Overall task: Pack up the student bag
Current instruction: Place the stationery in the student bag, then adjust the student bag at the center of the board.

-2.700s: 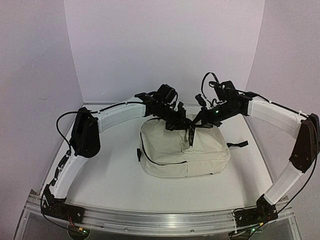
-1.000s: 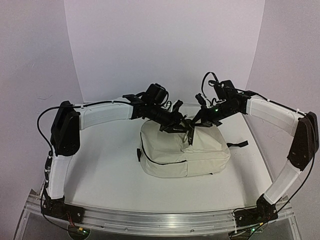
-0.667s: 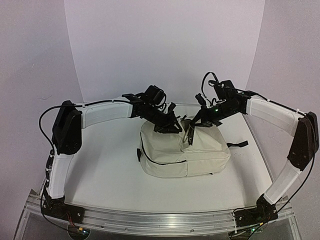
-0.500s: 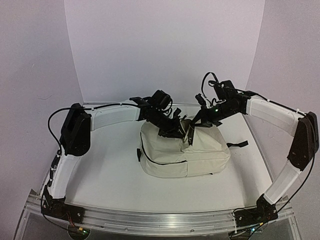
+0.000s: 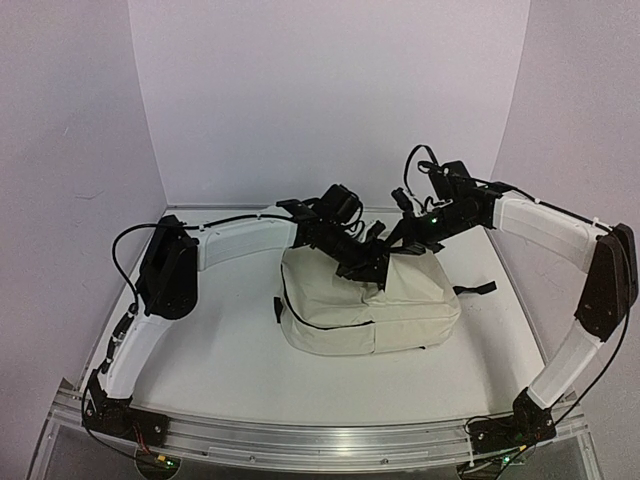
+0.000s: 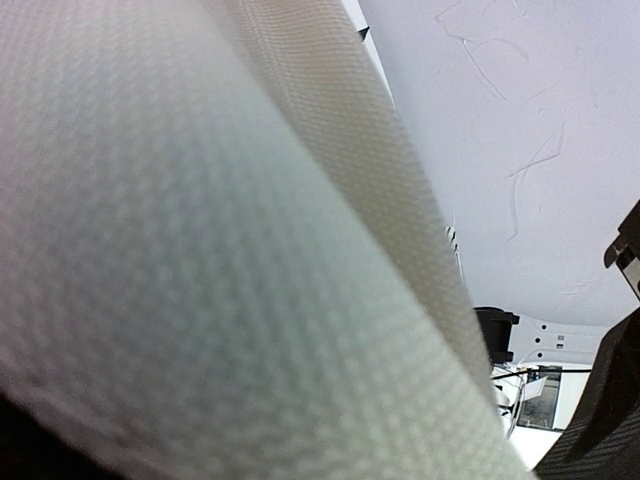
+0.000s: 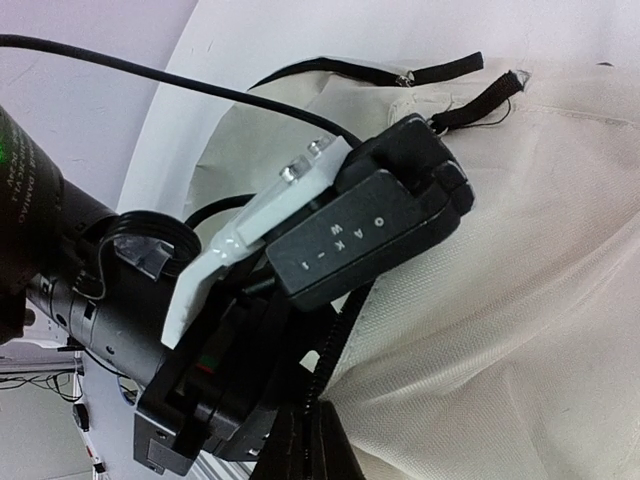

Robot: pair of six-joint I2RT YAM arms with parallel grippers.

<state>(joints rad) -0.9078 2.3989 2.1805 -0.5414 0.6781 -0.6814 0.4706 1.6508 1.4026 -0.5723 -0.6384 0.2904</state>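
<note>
Student bag point(image 5: 400, 305), left tool point(image 5: 372, 268) farther right now

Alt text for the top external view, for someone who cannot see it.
A cream student bag lies on a white table, with both arms reaching in to its far top edge. The left hand sits against the fabric there, close beside the right hand.

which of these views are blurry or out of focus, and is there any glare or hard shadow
Left wrist view: the student bag sits so close its fabric fills most of the frame, soft at left, weave sharper along the fold. Right wrist view: sharp, lettering on the black camera box readable. Top external view: even light, no glare, only faint shadow under the bag.
</note>
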